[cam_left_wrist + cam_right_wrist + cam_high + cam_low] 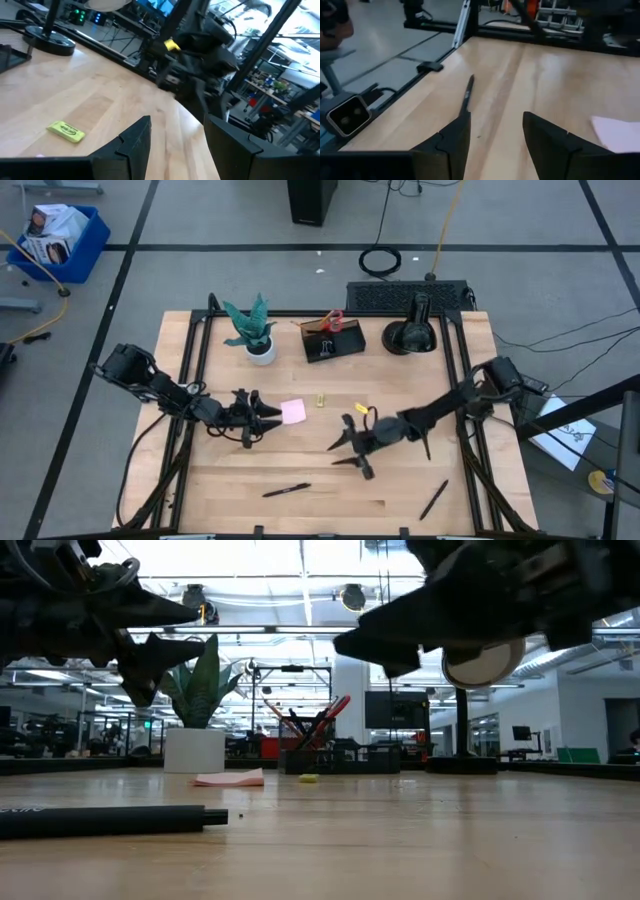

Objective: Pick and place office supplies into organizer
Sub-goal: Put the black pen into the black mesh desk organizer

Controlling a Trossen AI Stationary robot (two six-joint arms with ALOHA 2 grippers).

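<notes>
1. High view gives me the table (400, 510) with bare wood across the middle. The organizer (333, 343) sits at the upper centre edge, red-handled scissors (334, 320) standing in it, between the plant (255, 330) and a black domed object (412, 335).
2. My left gripper (262, 418) is at centre left, fingers apart and empty, just beside the pink sticky-note pad (293, 412).
3. My right gripper (345, 452) is at lower centre, fingers apart, holding nothing, aimed toward one pen (286, 490). Another pen (434, 499) lies at lower right.
4. Left wrist view shows the yellow piece (66, 131) flat on the wood beyond the fingers; from above it is a speck.
5. Low view shows both grippers clear of the wood.
</notes>
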